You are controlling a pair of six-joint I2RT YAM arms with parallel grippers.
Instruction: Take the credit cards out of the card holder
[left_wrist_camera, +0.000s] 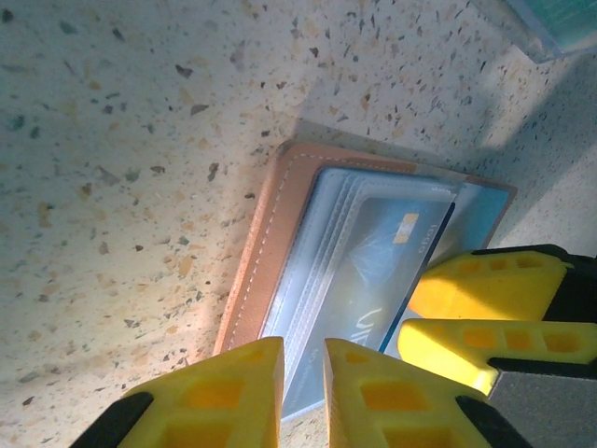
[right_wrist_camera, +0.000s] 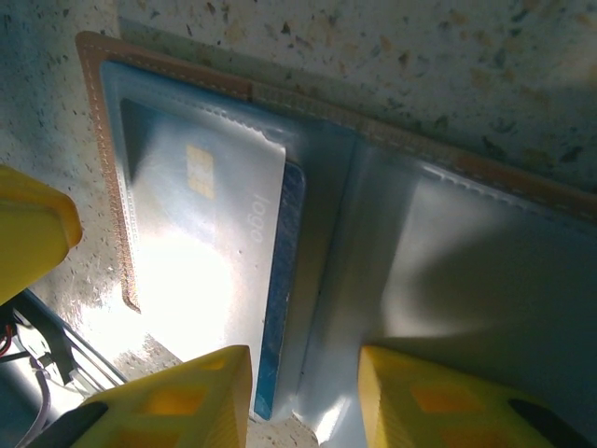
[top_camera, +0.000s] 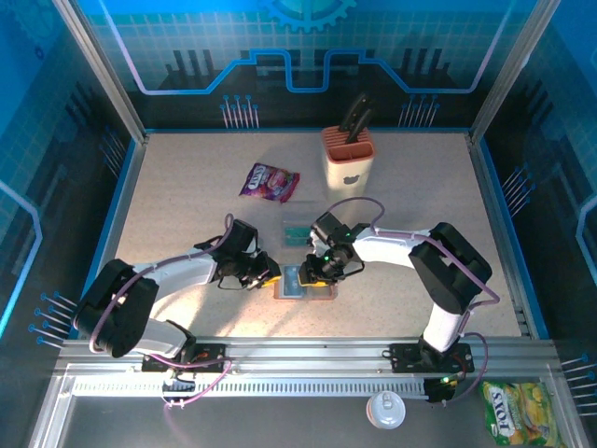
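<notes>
Two grippers at open brown leather-look card holder (right_wrist_camera: 466,252): left gripper (left_wrist_camera: 303,392) barely parted, empty; right gripper (right_wrist_camera: 303,392) open astride thin blue credit card (right_wrist_camera: 282,299), unclamped; risk of holder pinched too and dragged.

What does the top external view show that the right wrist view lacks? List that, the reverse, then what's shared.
Top external: tall beige orange-topped knife block, purple crinkled snack packet, clear plastic box with teal in it on the table, left gripper. Right wrist: the gold chip on the pale blue card in the pocket. Both: open brown leather-look wallet, right gripper.
</notes>
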